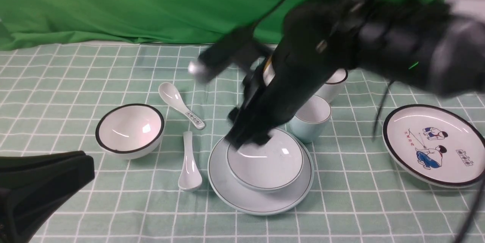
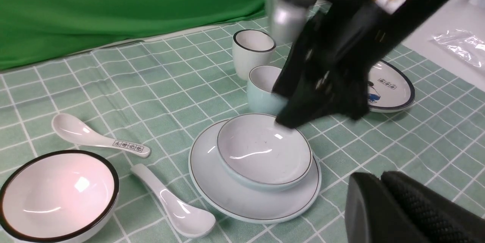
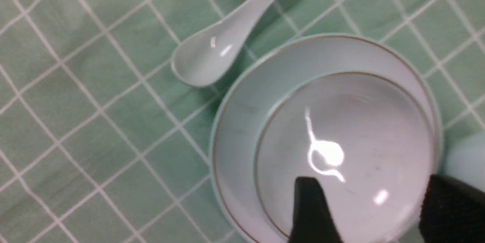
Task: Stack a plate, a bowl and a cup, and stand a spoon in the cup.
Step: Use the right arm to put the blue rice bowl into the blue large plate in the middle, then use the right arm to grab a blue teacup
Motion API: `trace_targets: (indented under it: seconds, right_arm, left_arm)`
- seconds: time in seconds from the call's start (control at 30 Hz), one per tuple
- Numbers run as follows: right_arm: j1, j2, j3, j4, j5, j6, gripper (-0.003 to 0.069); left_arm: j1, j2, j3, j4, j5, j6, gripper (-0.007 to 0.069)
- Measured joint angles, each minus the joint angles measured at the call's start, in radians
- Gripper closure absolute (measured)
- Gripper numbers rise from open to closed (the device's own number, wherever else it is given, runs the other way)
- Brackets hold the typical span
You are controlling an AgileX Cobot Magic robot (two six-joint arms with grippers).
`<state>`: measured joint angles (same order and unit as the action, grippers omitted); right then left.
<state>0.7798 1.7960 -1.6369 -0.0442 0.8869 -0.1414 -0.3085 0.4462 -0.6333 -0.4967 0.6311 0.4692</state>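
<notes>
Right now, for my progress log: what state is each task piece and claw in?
Plain pale blue-grey round plate: flat on the cloth, carrying the bowl.
Shallow pale blue-grey bowl: upright on the plate, empty.
Small handleless pale blue-grey cup: upright on the cloth, not yet stacked.
Plain white ceramic soup spoon: lying on the cloth beside the plate.
Right claw: open, over the bowl's rim.
Left claw: shut, empty.

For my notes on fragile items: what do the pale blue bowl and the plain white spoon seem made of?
The bowl looks like glazed ceramic: smooth, glossy, with sharp light reflections. The spoon seems the same, glossy white; melamine cannot be excluded.
</notes>
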Motion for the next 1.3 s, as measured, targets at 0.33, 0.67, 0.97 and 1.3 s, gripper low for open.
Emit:
trace_targets:
  seconds: [0.33, 0.67, 0.97, 1.3]
  right_arm:
    - [-0.261, 0.180, -0.176, 0.113, 0.177, -0.079, 0.0252]
    - [-0.276, 0.325, -0.233, 0.116, 0.108, -0.090, 0.0235]
    - [-0.277, 0.386, -0.233, 0.105, 0.056, -0.092, 0.0414]
    - [-0.272, 0.350, -0.233, 0.134, 0.175, -0.161, 0.0573]
  left_arm:
    - [0.000, 0.000, 0.000, 0.000, 0.000, 0.000, 0.0608]
    - [0.000, 0.000, 0.000, 0.000, 0.001, 0.000, 0.0608]
    - [0.000, 0.000, 0.000, 0.000, 0.004, -0.002, 0.0608]
    - [0.000, 0.000, 0.000, 0.001, 0.019, 0.001, 0.0608]
